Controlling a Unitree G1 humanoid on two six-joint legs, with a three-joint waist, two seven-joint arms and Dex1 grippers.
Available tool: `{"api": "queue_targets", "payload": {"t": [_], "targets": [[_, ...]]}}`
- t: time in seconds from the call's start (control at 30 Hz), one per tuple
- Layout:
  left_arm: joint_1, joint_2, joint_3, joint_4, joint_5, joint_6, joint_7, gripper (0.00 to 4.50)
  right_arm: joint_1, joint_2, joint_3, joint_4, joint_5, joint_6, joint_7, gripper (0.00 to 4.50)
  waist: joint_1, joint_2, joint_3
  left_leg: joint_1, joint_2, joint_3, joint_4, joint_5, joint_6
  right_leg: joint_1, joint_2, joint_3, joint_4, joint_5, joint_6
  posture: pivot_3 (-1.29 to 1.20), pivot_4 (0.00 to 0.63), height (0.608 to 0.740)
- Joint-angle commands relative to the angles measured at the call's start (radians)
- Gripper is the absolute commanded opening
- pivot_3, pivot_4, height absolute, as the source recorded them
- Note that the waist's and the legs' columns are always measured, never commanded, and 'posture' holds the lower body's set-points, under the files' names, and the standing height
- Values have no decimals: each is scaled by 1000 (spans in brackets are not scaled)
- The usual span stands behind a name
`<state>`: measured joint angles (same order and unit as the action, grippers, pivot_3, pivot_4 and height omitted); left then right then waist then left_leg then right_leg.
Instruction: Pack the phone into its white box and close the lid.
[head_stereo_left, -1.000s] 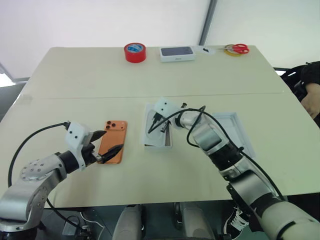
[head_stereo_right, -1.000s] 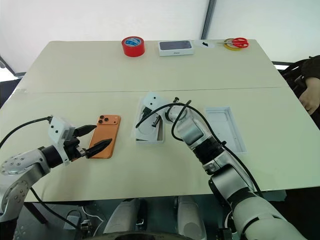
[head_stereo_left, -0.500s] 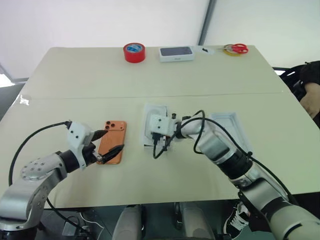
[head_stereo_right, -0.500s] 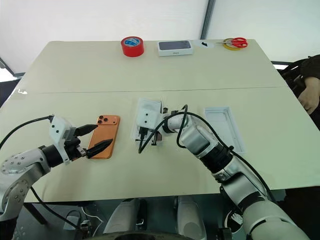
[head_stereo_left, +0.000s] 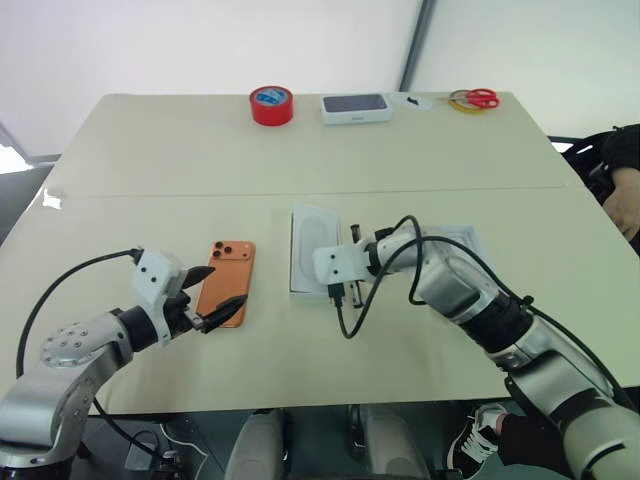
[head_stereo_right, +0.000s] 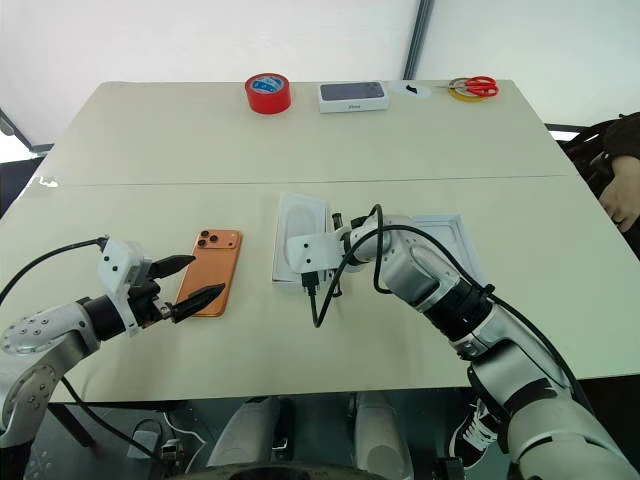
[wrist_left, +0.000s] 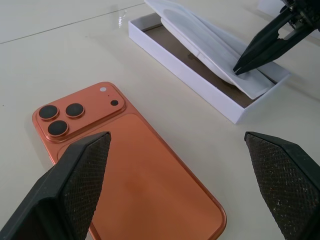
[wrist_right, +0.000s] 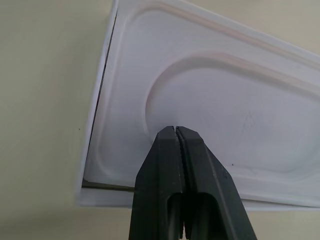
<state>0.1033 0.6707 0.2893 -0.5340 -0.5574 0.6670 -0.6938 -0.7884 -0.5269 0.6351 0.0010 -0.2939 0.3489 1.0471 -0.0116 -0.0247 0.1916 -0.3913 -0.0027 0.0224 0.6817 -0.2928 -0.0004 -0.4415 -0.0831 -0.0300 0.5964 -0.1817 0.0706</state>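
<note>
The orange phone lies camera side up on the table, left of the white box. My left gripper hovers open over the phone's near half, one finger on each side. A flat white card with an oval outline rests tilted inside the box. My right gripper is shut, its tip on that card near the box's near end; its tip also shows in the left wrist view as the right gripper. The lid lies inside up to the right of the box, partly behind my right arm.
At the table's far edge stand a red tape roll, a white box with a dark top and red scissors on a yellow tape ring. A person's hand shows at the right edge.
My right gripper has drawn back along the box toward its near end and rolled over, staying shut. The left gripper and the phone have not moved.
</note>
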Motion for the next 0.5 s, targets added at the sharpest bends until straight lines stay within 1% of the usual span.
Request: {"api": "queue_targets", "payload": {"t": [0.03, 0.17, 0.37, 0.5], "targets": [[-9, 18, 20, -27, -8, -22, -4, 4500, -15, -1, -37, -34, -14, -9, -1, 63, 0, 0, 0, 0, 0, 0, 0, 0, 0, 0, 0, 0, 0, 0, 0, 0, 150, 732], [-22, 25, 14, -14, -6, -22, -7, 4500, -20, 14, -75, -45, 3, -10, -16, 63, 0, 0, 0, 0, 0, 0, 0, 0, 0, 0, 0, 0, 0, 0, 0, 0, 150, 732], [-34, 30, 7, -7, -6, -22, -11, 4500, -23, 66, -141, -73, 65, 54, -18, 63, -1, 0, 0, 0, 0, 0, 0, 0, 0, 0, 0, 0, 0, 0, 0, 0, 150, 732], [-38, 29, 3, -6, -5, -23, -13, 4500, -40, 141, -176, -15, 69, 128, -93, 63, -2, 0, 0, 0, 0, 0, 0, 0, 0, 0, 0, 0, 0, 0, 0, 0, 150, 732]]}}
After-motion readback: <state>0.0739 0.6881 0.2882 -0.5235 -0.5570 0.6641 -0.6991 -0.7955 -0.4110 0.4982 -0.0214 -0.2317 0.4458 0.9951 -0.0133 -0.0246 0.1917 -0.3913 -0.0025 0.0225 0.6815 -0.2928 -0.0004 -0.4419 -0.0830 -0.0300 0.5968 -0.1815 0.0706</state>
